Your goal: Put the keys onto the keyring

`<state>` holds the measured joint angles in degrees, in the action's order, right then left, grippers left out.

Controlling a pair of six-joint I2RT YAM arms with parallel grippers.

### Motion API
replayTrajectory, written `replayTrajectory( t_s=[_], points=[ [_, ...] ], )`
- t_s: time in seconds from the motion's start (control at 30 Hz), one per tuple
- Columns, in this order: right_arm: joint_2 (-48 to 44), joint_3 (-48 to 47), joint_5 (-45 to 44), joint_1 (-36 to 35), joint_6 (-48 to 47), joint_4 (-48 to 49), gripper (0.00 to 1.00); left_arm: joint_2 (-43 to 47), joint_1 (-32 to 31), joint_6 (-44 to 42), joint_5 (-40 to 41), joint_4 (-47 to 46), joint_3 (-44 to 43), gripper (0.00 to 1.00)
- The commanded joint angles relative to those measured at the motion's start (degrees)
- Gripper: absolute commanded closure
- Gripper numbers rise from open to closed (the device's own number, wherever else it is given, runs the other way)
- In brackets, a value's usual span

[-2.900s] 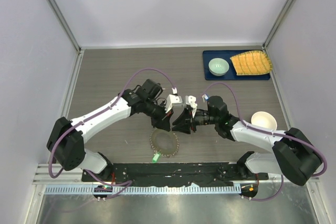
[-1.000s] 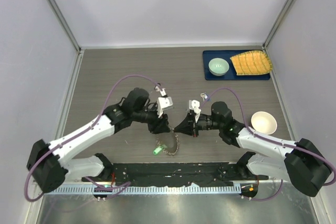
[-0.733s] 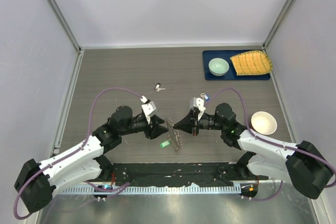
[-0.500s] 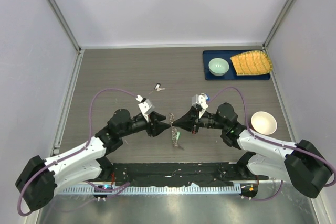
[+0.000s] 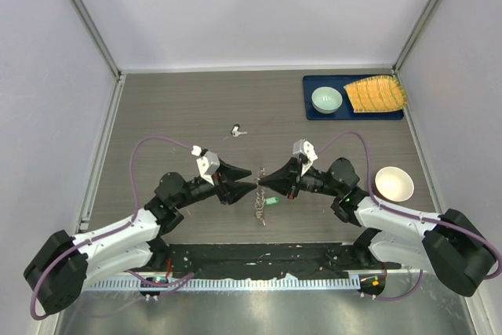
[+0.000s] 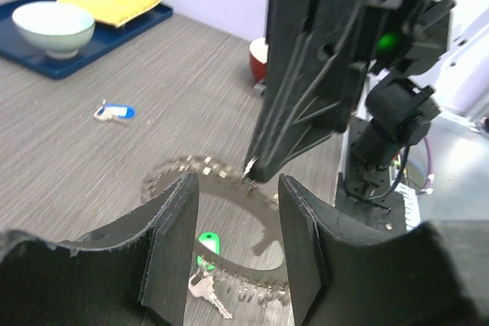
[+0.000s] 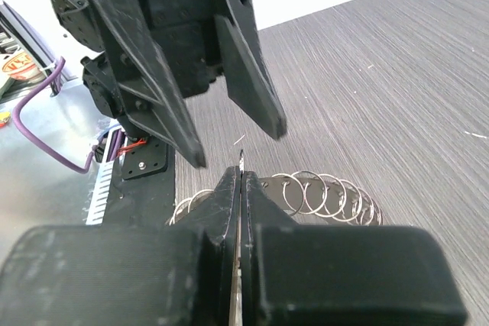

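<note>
- Grey-brown metal bristling with small rings: the keyring (image 5: 259, 203) stands on edge near the middle of the counter (image 5: 172, 107), between the two arms. From above it shows as little more than a thin line.
- Its top edge is pinched in the right claw (image 5: 263, 180), whose fingers are pressed together. The right wrist view shows the thin wire caught at their tip and a row of small rings fanned out below.
- Whether the keyring's lower edge touches the counter cannot be told.
- Facing it tip to tip, the left claw (image 5: 251, 180) has its fingers (image 6: 174, 253) apart and nothing between them. Through that gap its own camera sees the right claw's tip and the ring's rim.
- Just beside the keyring, on the right arm's side, is the green key (image 5: 272, 201). In the left wrist view it lies against the ring's near rim with silver blades under it. Whether it is threaded on or only touching is unclear.
- Flat on the counter lies the blue key (image 6: 114, 112), well apart from the ring, toward the tray (image 5: 311, 84).
- That dark blue tray sits at the far right and carries a green bowl (image 5: 327, 100) and a yellow ridged piece (image 5: 376, 93).
- A white bowl (image 5: 394, 183) stands beside the right arm.
- A small pale item (image 5: 236, 129) lies alone farther back, too small to identify.
</note>
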<state>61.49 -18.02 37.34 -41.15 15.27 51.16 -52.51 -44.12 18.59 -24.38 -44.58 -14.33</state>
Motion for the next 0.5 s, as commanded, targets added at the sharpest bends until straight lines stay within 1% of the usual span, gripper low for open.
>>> replayTrajectory(
  t_s=[0.0, 0.17, 0.37, 0.47],
  points=[
    [-0.24, 0.09, -1.75, -0.16, 1.43, 5.71, 0.99, 1.36, 0.09, 0.92, -3.3, -9.38, 0.44, 0.5],
    [-0.32, 0.09, -0.6, -0.16, 2.57, 7.03, 0.99, -0.57, 0.09, 1.01, -3.66, -12.55, 0.62, 0.5],
    [-2.26, 0.62, -2.27, -0.16, 2.57, 6.24, 0.99, -0.84, 0.08, 1.54, -0.06, -14.84, 2.9, 0.5],
    [-2.43, 0.62, -2.28, -0.16, 2.75, 6.15, 0.99, -0.75, 0.09, 1.62, 0.56, -14.92, 3.6, 0.53]
  ],
)
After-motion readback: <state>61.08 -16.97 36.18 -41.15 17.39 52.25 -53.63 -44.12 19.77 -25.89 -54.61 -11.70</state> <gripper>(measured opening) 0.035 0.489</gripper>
